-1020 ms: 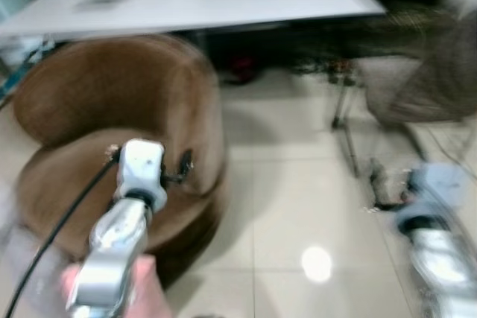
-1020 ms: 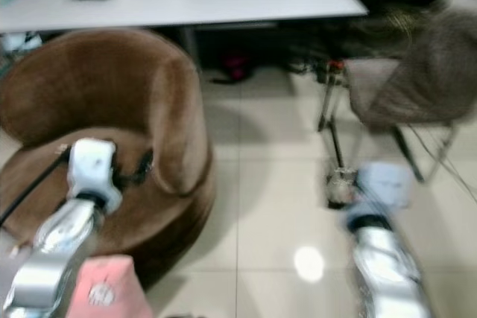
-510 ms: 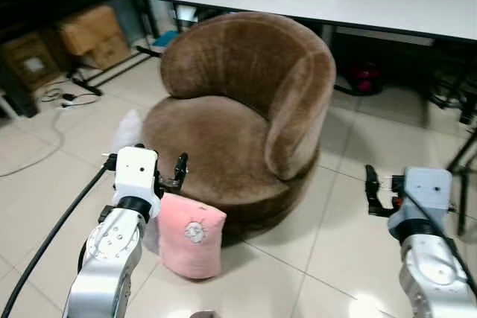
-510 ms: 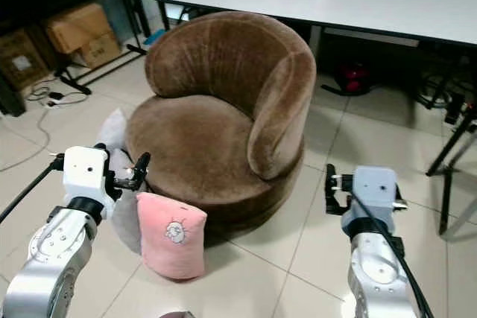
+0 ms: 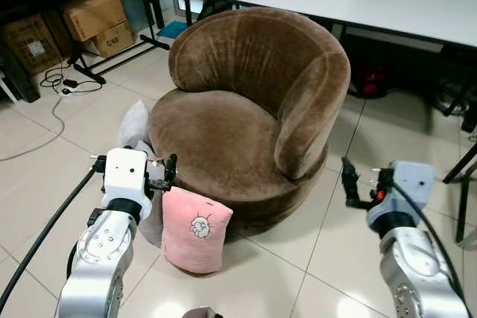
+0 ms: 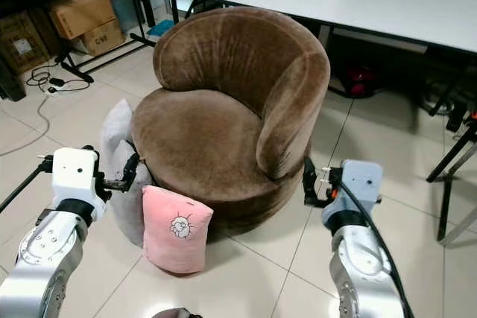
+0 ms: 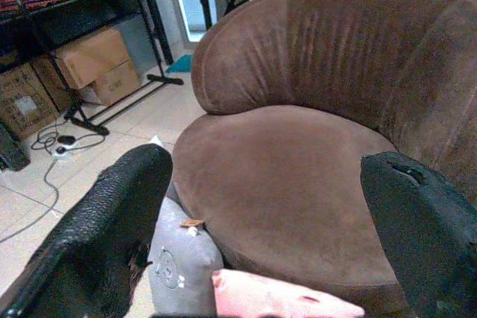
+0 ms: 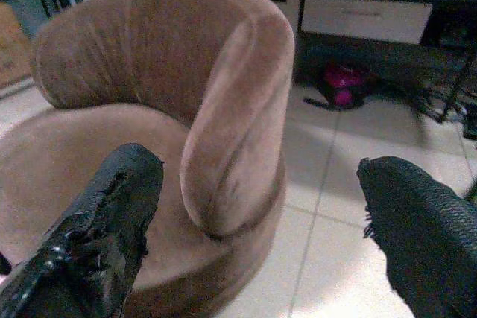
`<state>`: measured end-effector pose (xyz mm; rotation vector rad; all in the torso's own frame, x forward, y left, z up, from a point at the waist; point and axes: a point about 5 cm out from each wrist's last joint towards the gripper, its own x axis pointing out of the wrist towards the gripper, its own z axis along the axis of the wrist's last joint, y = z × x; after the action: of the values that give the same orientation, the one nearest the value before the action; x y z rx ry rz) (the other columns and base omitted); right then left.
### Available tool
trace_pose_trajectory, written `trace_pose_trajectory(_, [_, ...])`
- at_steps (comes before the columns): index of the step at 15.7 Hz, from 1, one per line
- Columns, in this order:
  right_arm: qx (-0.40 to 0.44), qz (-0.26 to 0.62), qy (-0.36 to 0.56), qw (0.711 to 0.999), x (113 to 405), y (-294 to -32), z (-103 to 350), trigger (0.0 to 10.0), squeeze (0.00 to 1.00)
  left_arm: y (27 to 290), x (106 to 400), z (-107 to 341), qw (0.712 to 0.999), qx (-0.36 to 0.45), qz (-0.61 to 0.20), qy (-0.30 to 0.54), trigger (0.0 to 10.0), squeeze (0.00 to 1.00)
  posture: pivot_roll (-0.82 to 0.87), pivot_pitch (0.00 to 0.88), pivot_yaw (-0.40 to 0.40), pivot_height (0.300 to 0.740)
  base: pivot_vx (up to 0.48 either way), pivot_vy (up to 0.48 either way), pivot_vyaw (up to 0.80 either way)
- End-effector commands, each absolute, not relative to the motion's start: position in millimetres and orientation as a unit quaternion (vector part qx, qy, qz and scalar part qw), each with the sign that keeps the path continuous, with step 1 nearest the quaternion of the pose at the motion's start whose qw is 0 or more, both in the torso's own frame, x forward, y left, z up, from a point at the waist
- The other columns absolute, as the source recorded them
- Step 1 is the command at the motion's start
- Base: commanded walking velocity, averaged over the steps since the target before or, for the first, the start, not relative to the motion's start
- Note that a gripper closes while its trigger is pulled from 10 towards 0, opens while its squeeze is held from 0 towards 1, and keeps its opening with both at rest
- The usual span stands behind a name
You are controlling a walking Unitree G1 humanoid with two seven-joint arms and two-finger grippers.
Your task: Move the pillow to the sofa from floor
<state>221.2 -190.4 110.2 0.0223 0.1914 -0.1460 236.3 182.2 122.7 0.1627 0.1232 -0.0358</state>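
Left wrist view gives me the left gripper (image 7: 268, 236) with its fingers (image 7: 104, 236) spread wide, holding nothing, raised in front of the sofa's seat. I see my right gripper (image 8: 261, 236) spread the same way and empty, out by the sofa's armrest side. Just past the left gripper, the pink pillow (image 6: 175, 229) stands upright on the tiled floor (image 6: 298, 258), leaning against the base of the round brown sofa (image 6: 223, 109). Beside it, a grey pillow (image 6: 119, 176) is wedged against the sofa too. Behind the sofa stands a white table (image 6: 358, 1), with cardboard boxes (image 6: 82, 20) off to the left.
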Motion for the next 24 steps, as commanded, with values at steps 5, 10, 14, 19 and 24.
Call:
trace_pose_trajectory(5, [0.008,-0.065,0.118,0.991,222,-188,106,10.0,0.00,183,233,125,0.993,0.095,-0.023,0.065,10.0,0.00,0.04,0.000,0.038,0.740,0.000,0.313,0.00])
trace_pose_trajectory(10, [0.020,-0.051,0.125,0.991,224,-187,109,10.0,0.00,183,233,121,0.994,0.085,-0.009,0.068,10.0,0.00,0.03,0.000,0.018,0.740,0.000,0.316,0.00])
trace_pose_trajectory(14, [0.014,-0.059,0.125,0.990,226,-192,109,10.0,0.00,178,233,121,0.993,0.090,-0.021,0.070,10.0,0.00,0.04,0.000,0.026,0.740,0.000,0.311,0.00])
trace_pose_trajectory(19, [0.006,-0.059,0.138,0.989,227,-191,108,10.0,0.00,184,233,121,0.995,0.076,0.000,0.067,10.0,0.00,0.05,0.000,0.002,0.740,0.000,0.000,0.00])
trace_pose_trajectory(24, [-0.008,-0.087,0.133,0.987,227,-195,107,10.0,0.00,184,233,124,0.996,0.068,-0.008,0.063,10.0,0.00,0.04,0.000,0.020,0.740,0.058,0.000,0.00])
